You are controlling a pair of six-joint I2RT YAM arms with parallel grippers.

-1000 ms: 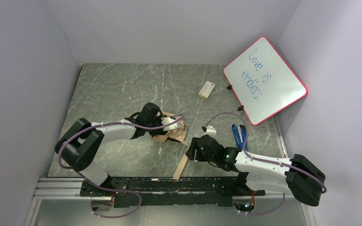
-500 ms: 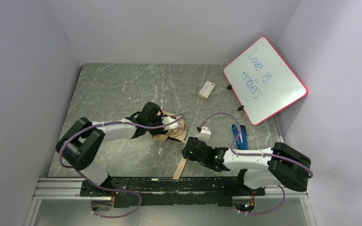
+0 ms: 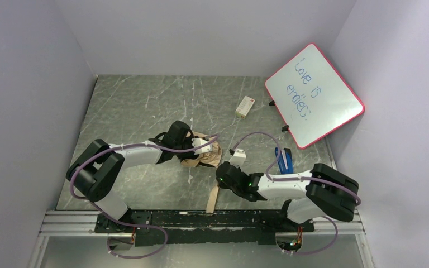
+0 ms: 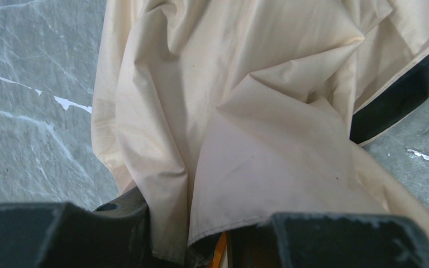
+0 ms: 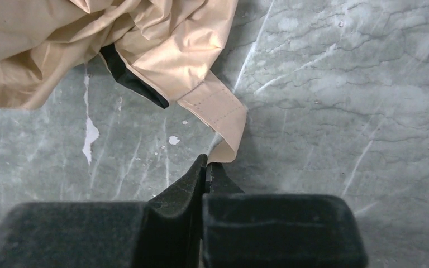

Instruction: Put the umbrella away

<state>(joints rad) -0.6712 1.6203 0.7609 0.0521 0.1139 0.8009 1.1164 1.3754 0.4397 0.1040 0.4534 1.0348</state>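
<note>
On the table, right fingers pinch the strap while half-spread left fingers clasp the umbrella.

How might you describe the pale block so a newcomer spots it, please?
Find the pink-framed whiteboard in the far right corner. Just left of it, on the marbled table, lies the pale block: cream and boxy, unlike the blue tool nearby.

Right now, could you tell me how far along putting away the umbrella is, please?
Done: the umbrella is collapsed into a crumpled tan bundle on the table. In hand: the left gripper clamps the bundle's fabric, and the right gripper is shut on the strap. Left: the fabric looks loose rather than rolled, and the strap is not wrapped around it.
</note>
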